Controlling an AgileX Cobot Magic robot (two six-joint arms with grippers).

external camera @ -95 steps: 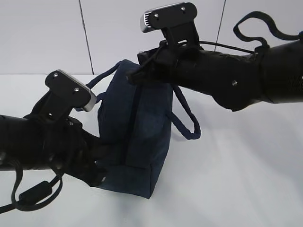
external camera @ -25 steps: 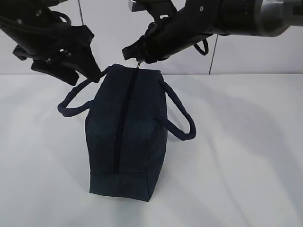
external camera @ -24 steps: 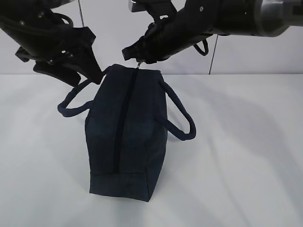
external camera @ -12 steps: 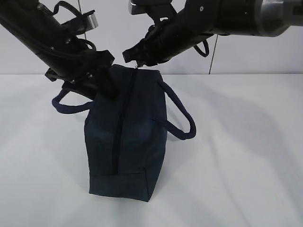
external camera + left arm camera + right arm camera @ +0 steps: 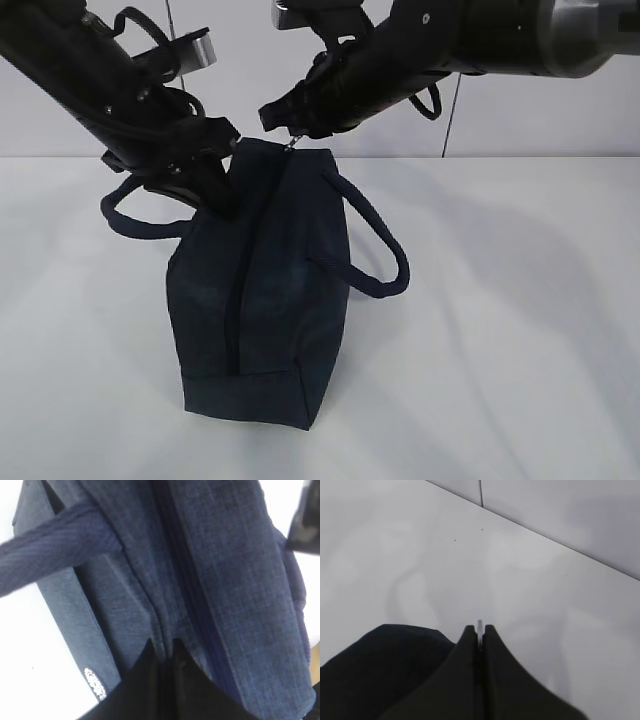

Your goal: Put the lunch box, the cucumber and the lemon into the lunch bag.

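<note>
boxy dark navy fabric lunch bag (image 5: 262, 300): on the white table (image 5: 500, 330), zipped, long axis running away from the camera. left gripper (image 5: 165, 652): pinching a fold of fabric beside the zipper. right gripper (image 5: 479, 635): pressed together on the metal ring pull (image 5: 479, 628) at the far end.

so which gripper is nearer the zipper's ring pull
Right. The right gripper is shut on the ring pull; the left gripper pinches lunch bag fabric beside the zipper.

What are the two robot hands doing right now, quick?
Left hand: closed, pinching a fold of the lunch bag fabric.
Right hand: closed on the metal zipper ring.
</note>
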